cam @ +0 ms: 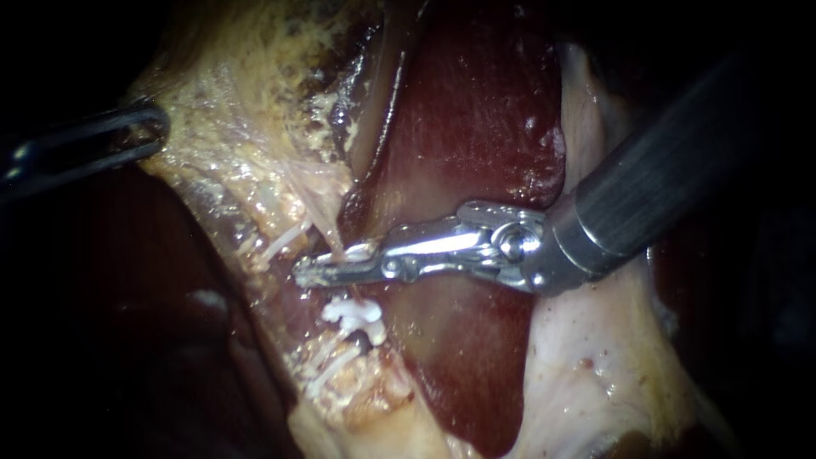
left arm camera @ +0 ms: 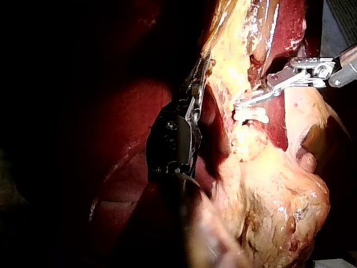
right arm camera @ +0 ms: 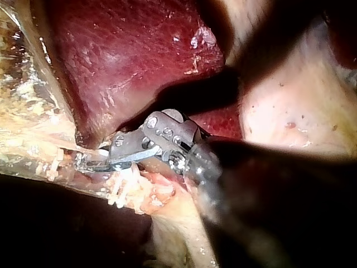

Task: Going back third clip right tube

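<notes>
Silver right tool, jaws slightly parted, straddles the pale tube above white clips.

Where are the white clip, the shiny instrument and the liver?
white clip (cam: 354, 314), endoscope view, its middle.
right instrument (cam: 330, 269), endoscope view, near its tip.
liver (cam: 476, 110), endoscope view, bare red surface.

Right instrument tip just above clip; liver behind; left instrument well apart, at left.
</notes>
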Motion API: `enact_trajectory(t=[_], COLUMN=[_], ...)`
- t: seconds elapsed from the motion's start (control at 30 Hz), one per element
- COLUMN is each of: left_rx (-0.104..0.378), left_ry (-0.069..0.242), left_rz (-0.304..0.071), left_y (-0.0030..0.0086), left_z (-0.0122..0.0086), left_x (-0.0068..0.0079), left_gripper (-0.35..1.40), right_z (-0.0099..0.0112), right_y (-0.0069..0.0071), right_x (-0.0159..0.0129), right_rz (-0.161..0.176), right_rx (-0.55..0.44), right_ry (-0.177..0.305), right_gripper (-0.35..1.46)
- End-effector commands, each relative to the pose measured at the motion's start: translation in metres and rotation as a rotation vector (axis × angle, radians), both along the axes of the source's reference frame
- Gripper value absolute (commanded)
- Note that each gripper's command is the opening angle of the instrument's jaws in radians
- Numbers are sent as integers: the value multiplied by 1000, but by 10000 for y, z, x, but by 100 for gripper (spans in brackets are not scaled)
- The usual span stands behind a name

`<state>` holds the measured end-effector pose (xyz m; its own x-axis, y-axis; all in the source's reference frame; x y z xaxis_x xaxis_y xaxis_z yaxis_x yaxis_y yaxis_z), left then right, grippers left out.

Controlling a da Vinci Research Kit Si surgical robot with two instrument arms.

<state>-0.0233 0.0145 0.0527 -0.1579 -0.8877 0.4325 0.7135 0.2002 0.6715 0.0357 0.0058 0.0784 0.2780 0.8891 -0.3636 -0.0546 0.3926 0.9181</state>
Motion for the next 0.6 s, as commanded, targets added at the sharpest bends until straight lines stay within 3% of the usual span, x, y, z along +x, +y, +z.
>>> enact_trajectory(t=[0.03, 0.3, 0.37, 0.43, 0.6], left_rx=[1, 3, -1, -5, -16], left_ry=[-7, -33, -47, -60, -84], left_rz=[7, 25, 30, 32, 35], left_y=[0, -2, -2, -2, -4], left_z=[-1, -5, -5, -5, -8], left_x=[-1, -7, -7, -8, -13], left_gripper=[-35, -35, -35, -35, -35], right_z=[0, 0, 0, 1, 0], right_y=[0, 0, -1, -1, -2], right_x=[0, -4, -4, -5, -7], right_rz=[0, 1, 0, 1, 14], right_rx=[0, -1, -2, 4, -63], right_ry=[1, 0, 0, -1, -4], right_gripper=[-35, -34, 7, 33, 54])
